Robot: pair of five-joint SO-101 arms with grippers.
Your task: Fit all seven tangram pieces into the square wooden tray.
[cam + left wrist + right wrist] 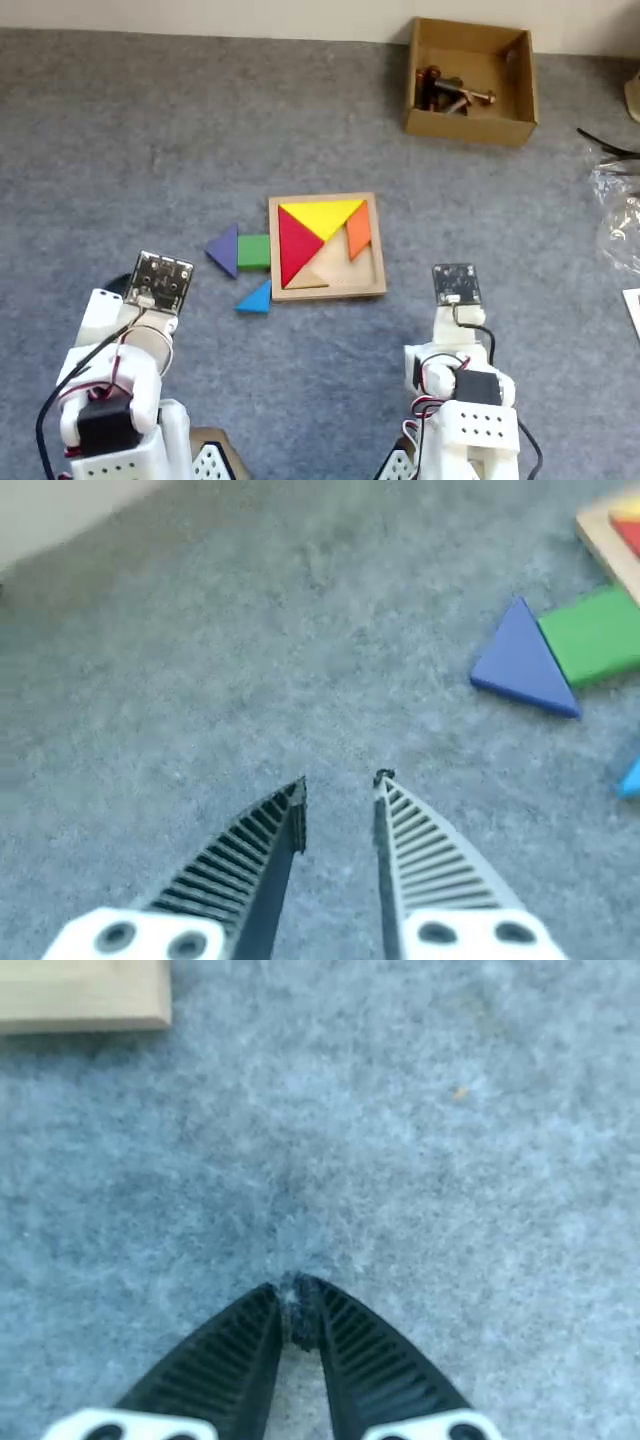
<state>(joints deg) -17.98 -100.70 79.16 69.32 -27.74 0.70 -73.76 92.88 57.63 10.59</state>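
The square wooden tray (377,288) lies mid-table on grey carpet, holding a yellow triangle (322,215), a red triangle (296,248) and an orange piece (359,236). Outside its left side lie a purple triangle (223,249), a green square (254,251) and a light blue triangle (256,298). In the left wrist view the purple triangle (525,665) and green square (597,635) lie ahead of my left gripper (340,780), which is open over bare carpet. My right gripper (295,1288) is shut, empty, near the tray's corner (85,995).
A cardboard box (470,80) with small metal and wooden parts sits at the back right. Clear plastic wrapping (620,215) and cables lie at the right edge. Both arm bases (115,400) (460,400) stand at the front.
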